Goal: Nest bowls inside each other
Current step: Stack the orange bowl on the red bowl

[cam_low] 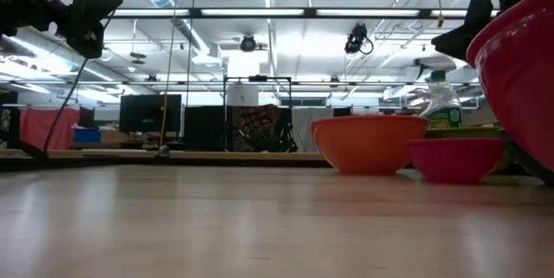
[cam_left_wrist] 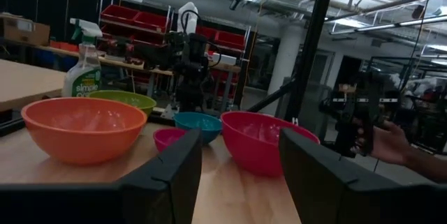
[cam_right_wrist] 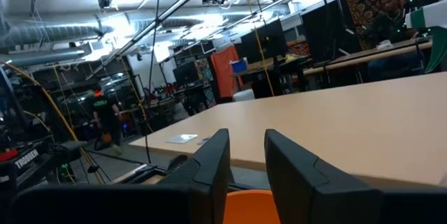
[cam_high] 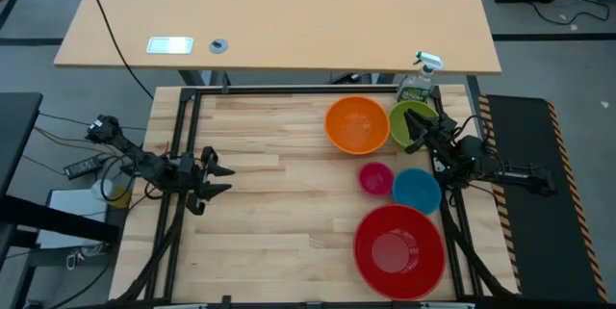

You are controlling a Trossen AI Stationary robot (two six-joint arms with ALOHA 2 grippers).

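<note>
Five bowls stand apart on their bases on the right half of the wooden table: orange and lime green at the far side, small pink and blue in the middle, large red nearest. My right gripper hovers above the green bowl's near rim, open by a narrow gap with nothing between its fingers. My left gripper waits at the table's left edge, raised and open, pointing across at the bowls.
A green spray bottle stands just behind the green bowl at the far right corner. A second, tan table lies beyond the far edge. The wooden top's left and middle hold nothing. In the left wrist view, a person's hand shows beyond the table.
</note>
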